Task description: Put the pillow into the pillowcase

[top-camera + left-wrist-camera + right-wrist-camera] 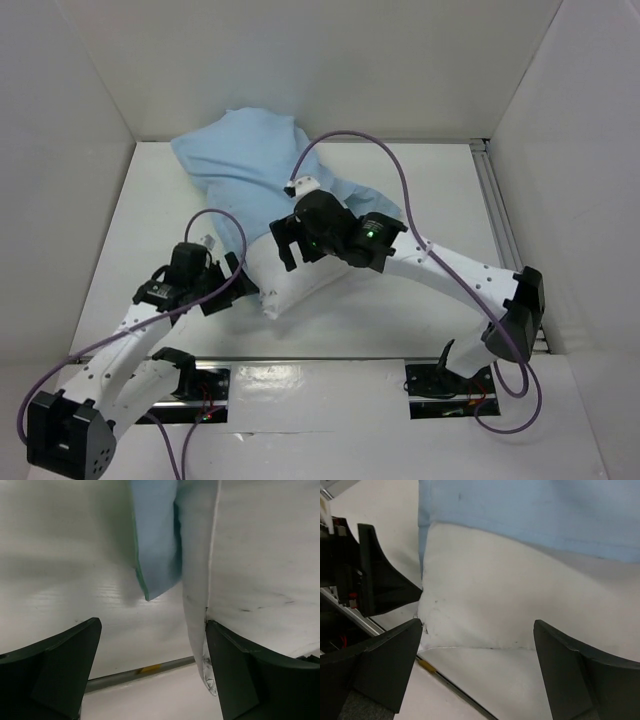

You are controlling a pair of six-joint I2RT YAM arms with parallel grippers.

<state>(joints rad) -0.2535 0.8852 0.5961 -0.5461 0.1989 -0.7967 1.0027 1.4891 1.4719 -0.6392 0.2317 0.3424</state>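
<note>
Light-blue pillowcase [245, 165] lies crumpled from far-left toward centre of table [420, 300], covering far part of pillow [300, 285]. White near end of pillow shows beyond its edge, toward near edge of table. Left gripper [152, 625] low at pillow's near-left corner, jaws wide apart, nothing held; one finger [240, 670] just beside pillow seam. Right gripper [479, 624] over pillow's bare end, jaws wide apart, nothing held.
</note>
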